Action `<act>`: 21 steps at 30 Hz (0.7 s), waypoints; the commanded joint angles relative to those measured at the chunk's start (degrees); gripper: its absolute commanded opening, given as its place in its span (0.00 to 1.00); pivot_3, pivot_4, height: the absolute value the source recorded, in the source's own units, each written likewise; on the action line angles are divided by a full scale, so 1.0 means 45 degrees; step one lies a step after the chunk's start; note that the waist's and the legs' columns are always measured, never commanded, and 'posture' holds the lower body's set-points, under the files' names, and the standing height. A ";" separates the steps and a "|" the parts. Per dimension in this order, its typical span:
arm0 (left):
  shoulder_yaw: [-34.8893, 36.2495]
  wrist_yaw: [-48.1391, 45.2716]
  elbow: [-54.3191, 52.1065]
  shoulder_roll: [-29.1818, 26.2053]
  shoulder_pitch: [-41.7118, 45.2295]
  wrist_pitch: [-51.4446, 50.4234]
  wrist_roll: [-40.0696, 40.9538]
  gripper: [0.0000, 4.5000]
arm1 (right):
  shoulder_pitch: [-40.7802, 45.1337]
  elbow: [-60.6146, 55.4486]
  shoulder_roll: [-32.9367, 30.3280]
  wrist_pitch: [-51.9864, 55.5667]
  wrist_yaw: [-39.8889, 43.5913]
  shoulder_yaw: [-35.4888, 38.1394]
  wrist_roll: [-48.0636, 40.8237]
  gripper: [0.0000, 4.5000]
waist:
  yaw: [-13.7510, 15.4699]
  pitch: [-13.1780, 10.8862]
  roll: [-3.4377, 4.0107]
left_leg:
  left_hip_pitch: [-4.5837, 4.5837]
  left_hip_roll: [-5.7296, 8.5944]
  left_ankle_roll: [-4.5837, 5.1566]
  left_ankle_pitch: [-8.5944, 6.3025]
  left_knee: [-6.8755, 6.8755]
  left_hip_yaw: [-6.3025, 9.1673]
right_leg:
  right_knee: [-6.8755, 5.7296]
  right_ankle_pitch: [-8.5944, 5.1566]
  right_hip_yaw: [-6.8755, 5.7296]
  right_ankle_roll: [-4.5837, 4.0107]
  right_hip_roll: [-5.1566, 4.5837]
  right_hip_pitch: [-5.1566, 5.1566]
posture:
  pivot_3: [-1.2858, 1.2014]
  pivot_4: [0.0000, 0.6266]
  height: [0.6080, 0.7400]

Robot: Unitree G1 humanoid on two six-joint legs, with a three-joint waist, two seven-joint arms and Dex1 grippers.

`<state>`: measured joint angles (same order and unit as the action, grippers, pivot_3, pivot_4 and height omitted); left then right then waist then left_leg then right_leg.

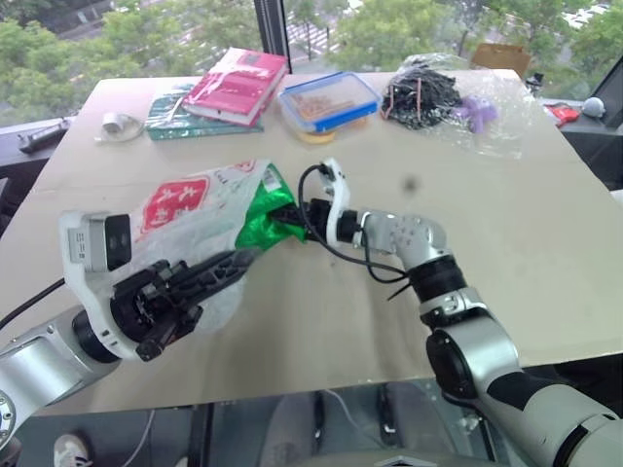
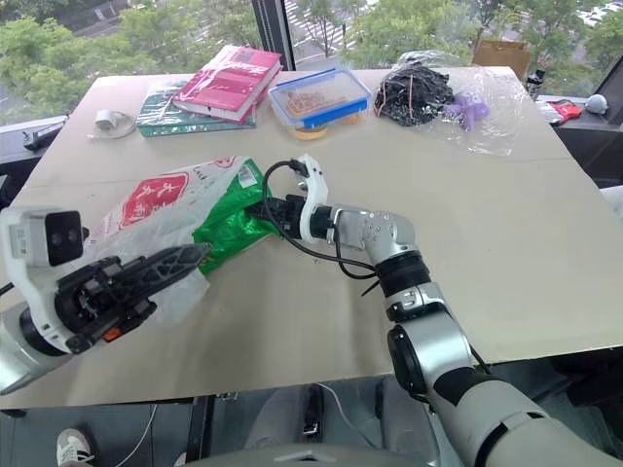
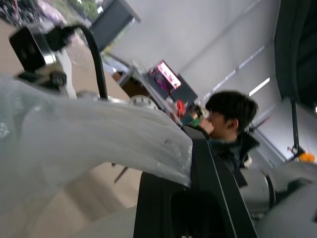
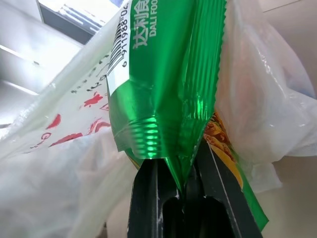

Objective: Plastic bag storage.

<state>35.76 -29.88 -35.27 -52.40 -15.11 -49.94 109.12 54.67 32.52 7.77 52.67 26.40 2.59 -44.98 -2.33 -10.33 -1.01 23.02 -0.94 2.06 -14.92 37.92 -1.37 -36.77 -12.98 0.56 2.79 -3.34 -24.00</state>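
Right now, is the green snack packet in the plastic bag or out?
Partly in: the green snack packet, pinched by the right tool, pokes from the plastic bag mouth.

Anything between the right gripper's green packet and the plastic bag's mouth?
Nothing visible. The right gripper is shut on the green snack packet, whose far end already sits at the plastic bag opening, which the left gripper holds.

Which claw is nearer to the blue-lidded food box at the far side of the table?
Right. The right claw sits mid-table just before the box; the left claw is lower, farther away.
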 commanded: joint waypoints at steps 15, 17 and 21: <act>-0.0812 -0.0405 -0.0814 -0.0288 0.0943 0.0262 -0.0450 0.00 | 0.1335 -0.1039 0.1299 0.2407 -0.1492 0.1641 -0.2648 0.01 | -0.0009 0.0005 -0.0007 | 0.0115 0.0015 -0.0029 0.0020 -0.0100 -0.0018 | -0.0005 0.0020 0.0005 0.0021 -0.0027 -0.0165 | 0.52 0.24 1.00; -0.1203 -0.0132 -0.0933 -0.0179 0.1463 0.0516 -0.0403 0.00 | 0.1276 -0.1175 0.1773 0.2284 -0.1620 0.1310 -0.2432 0.01 | -0.0008 0.0005 -0.0008 | 0.0164 0.0020 -0.0077 0.0049 -0.0086 -0.0004 | -0.0009 0.0021 -0.0005 0.0024 -0.0027 -0.0205 | 0.52 0.24 1.00; -0.2335 0.1287 -0.0883 0.0221 0.2943 0.1423 0.0425 0.00 | 0.1217 -0.0562 0.2799 0.0741 -0.1110 -0.0424 -0.0951 0.01 | -0.0042 0.0011 -0.0017 | 0.0170 0.0031 -0.0079 0.0050 -0.0086 -0.0001 | -0.0008 0.0022 -0.0003 0.0024 -0.0029 -0.0206 | 0.52 0.24 1.00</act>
<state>26.40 -26.26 -37.83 -52.03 -3.67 -45.94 107.71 58.17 29.49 8.31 60.22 19.77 2.90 -51.25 -2.52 -10.28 -1.09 23.77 -0.80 1.70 -14.69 37.54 -1.38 -36.80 -12.88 0.57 2.90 -3.47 -24.93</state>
